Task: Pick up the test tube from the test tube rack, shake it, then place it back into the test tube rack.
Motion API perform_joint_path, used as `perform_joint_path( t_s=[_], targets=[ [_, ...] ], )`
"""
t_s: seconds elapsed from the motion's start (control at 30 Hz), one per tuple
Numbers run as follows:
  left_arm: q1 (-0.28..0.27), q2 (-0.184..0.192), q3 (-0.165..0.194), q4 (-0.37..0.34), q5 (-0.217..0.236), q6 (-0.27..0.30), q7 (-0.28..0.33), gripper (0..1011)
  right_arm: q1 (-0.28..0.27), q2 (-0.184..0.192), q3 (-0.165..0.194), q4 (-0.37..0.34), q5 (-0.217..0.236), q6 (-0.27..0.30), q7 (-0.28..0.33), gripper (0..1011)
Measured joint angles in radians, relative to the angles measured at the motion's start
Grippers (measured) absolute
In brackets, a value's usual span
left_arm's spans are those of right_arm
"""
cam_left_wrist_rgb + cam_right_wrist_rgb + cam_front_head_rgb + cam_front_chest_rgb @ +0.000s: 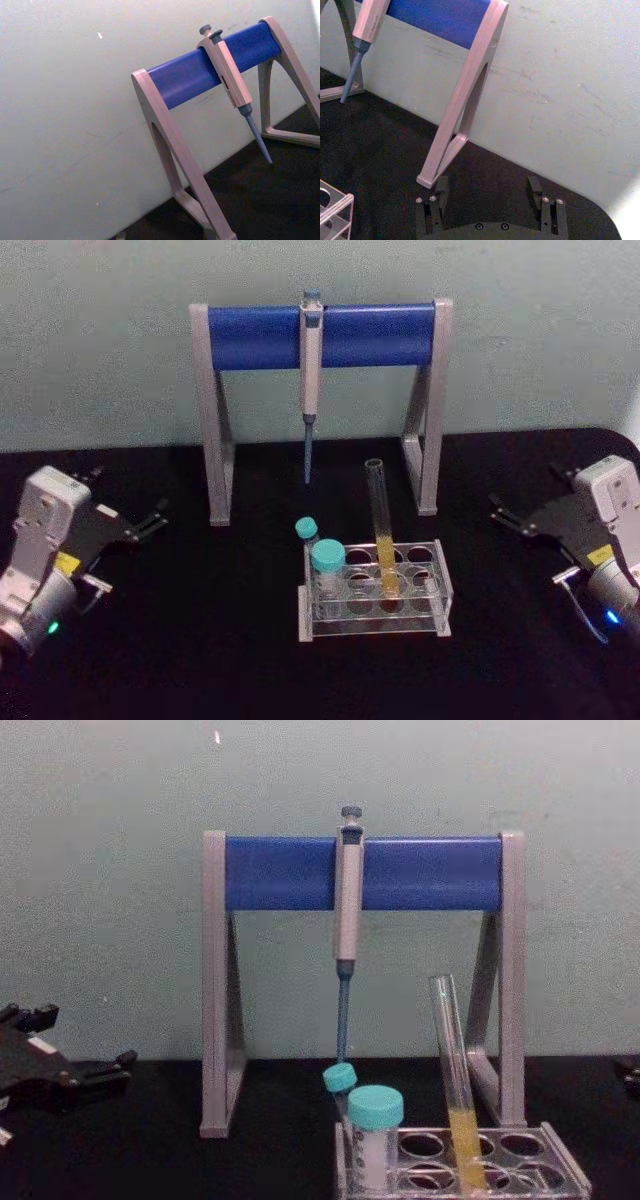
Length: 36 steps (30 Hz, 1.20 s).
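At the centre of the black bench, a low, clear-greyish plastic test tube rack with rows of round holes is recorded.

- **Test tube:** a tall, thin, clear glass test tube without a cap, its lower part yellow with liquid, is seated in a hole near the middle of the rack. It leans slightly to the left and is touched by nothing but the rack.
- **Other rack contents:** two shorter teal-capped tubes are held at the left end of the rack.
- **Far side:** a tall grey and blue pipette stand is set against the wall, and a grey-blue pipette is hung from its bar. The pipette tip is suspended beyond the rack.
- **Left gripper**: held at the left of the bench, well apart from the rack, with the fingers parted and nothing between them.
- **Right gripper**: held at the right of the bench, likewise well apart from the rack. In the right wrist view its fingers are seen spread wide and empty.

**Step in hand:** the pick-up is judged not yet begun.

**Next move:** a reach to the bare upper glass above the rack is called for. The right side appears less obstructed, since the capped tubes are on the left. A gentle closing, then a lift along the tube's lean, would be needed so that the rack is not dragged.
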Motion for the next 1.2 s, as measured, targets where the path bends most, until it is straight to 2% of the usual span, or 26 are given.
perform_joint_path(
  t_s=[0.47,0.67,0.93,1.2],
  targets=[
    [0.000,0.000,0.000,0.000,0.000,0.000,0.000,1002,0.000,0.000,0.000,0.000,0.000,0.000,0.000,1000],
    [0.000,0.000,0.000,0.000,0.000,0.000,0.000,1001,-0.024,-0.003,0.024,-0.025,-0.005,-0.017,0.001,1000],
    [0.000,0.000,0.000,0.000,0.000,0.000,0.000,1001,-0.054,-0.001,0.055,-0.075,0.029,-0.068,0.067,1000],
    [0.000,0.000,0.000,0.000,0.000,0.000,0.000,1001,-0.059,-0.006,0.066,-0.111,0.091,-0.113,0.181,1000]
  ],
)
